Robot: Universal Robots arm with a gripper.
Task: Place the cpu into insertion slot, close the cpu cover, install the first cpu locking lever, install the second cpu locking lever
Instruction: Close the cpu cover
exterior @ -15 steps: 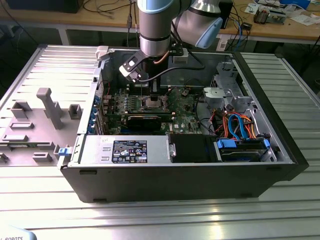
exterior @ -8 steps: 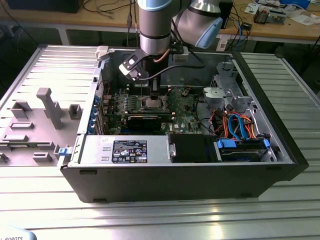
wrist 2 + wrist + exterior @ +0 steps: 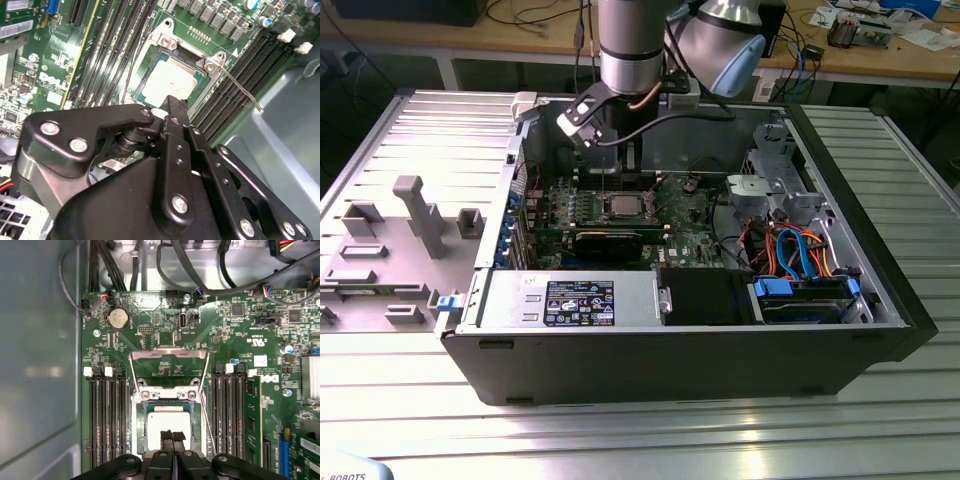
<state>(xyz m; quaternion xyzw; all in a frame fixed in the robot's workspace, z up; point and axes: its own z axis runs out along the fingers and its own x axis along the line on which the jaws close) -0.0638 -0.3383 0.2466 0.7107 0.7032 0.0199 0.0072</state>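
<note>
Black metal claw (image 3: 172, 437), pressed tight together, hung over the flat silver-grey square cpu (image 3: 167, 421) lying inside the silver-rimmed insertion slot (image 3: 141, 430), and the thin silver frame-like cpu cover (image 3: 169, 354) stood open at the slot's edge, so shutting it gently seemed the job in hand.

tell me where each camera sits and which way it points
Exterior view: off the arm, high up, looking down into the open case; the arm reaches in over the cpu.
First wrist view: on the arm, looking straight down on the board; the pincer tips sit over the cpu.
Second wrist view: on the arm, looking slantwise past the pincer at the cpu.
Shared: all three show the cpu; both wrist views show the pincer.
</note>
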